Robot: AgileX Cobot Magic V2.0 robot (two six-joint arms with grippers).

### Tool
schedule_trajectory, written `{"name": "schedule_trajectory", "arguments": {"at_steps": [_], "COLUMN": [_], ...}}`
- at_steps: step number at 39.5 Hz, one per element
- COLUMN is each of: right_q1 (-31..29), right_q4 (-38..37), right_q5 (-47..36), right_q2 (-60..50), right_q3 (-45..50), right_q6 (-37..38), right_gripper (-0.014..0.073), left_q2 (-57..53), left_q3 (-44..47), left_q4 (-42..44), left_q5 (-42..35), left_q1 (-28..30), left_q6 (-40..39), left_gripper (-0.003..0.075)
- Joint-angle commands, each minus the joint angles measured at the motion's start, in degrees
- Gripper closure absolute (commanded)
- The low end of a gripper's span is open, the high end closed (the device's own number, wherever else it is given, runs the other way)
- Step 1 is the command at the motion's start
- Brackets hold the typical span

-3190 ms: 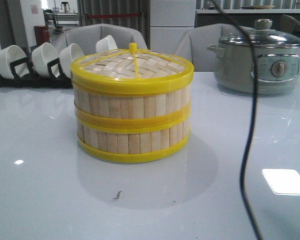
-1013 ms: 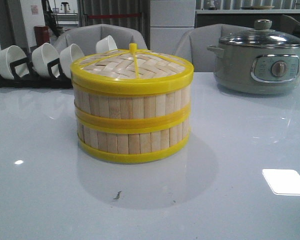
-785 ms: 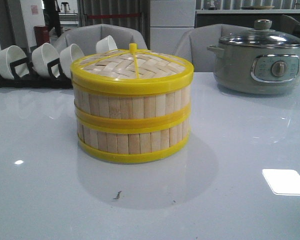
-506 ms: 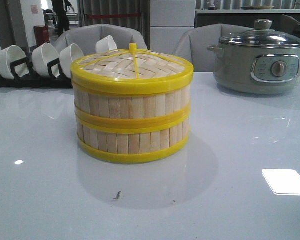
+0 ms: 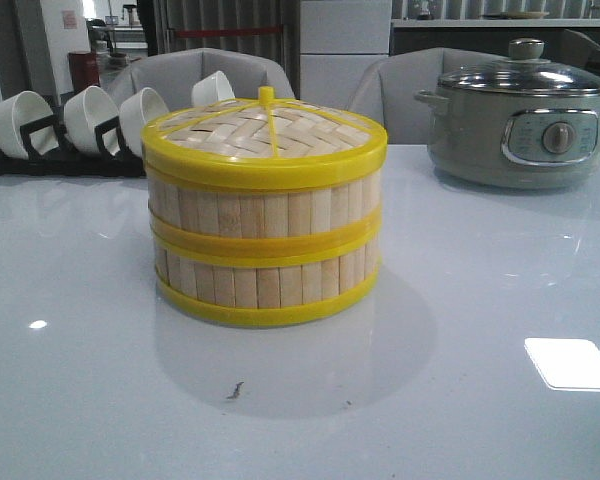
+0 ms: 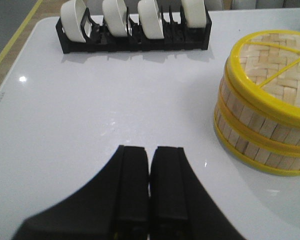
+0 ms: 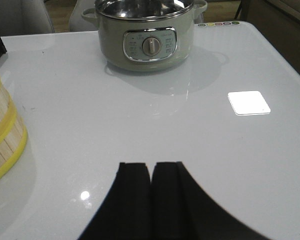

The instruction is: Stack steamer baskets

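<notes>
Two steamer baskets (image 5: 265, 245) with pale bamboo slat walls and yellow rims stand one on the other at the table's middle, the woven yellow-rimmed lid (image 5: 265, 135) resting on top. The stack (image 6: 262, 110) also shows in the left wrist view, and its edge (image 7: 2, 135) in the right wrist view. My left gripper (image 6: 150, 150) is shut with nothing in it, over bare table to the left of the stack. Shut and empty too, my right gripper (image 7: 151, 166) hangs over the table to the stack's right. Neither gripper appears in the front view.
A black rack (image 5: 65, 155) holding several white bowls (image 5: 90, 115) stands at the back left. A grey-green electric pot (image 5: 520, 125) with a glass lid sits at the back right. Grey chairs (image 5: 200, 75) stand behind the white table (image 5: 480, 300).
A dark cable that hung across the right of the front view 3.2 s ago is gone. The stack has not moved. A person in the far background walked away.
</notes>
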Motion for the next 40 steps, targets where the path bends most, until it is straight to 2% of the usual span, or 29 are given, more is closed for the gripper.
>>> {"name": "schedule_trajectory", "arguments": {"at_steps": [1, 15, 22, 25, 28, 40], "right_q1": [-0.34, -0.34, -0.34, -0.34, -0.34, -0.34], "right_q4": [-0.16, -0.16, -0.16, -0.16, -0.16, -0.16], "right_q5": [-4.49, -4.49, -4.49, -4.49, -4.55, -4.61], "right_q2": [0.31, 0.31, 0.31, 0.31, 0.31, 0.31], "right_q3": [-1.83, -1.83, -1.83, -1.83, -1.83, -1.83], "right_q6": [0.02, 0.02, 0.02, 0.02, 0.02, 0.02], "right_gripper": [0.0545, 0.0545, 0.0545, 0.0545, 0.0545, 0.0545], "left_q2": [-2.87, -20.16, -25.56, -28.35, -30.43, -30.33], "left_q3": [1.13, 28.77, 39.12, 38.93, 39.29, 39.29], "left_q4": [-1.09, -5.51, -6.85, -6.85, -6.72, -2.38], "left_q5": [-9.54, -42.37, -51.68, -47.31, -46.06, -44.21], "left_q1": [-0.33, 1.54, 1.83, 1.83, 2.38, 4.45], "left_q6": [0.0, 0.0, 0.0, 0.55, 0.93, 1.05], "left_gripper": [0.0634, 0.0634, 0.0634, 0.0634, 0.0634, 0.0634]}}
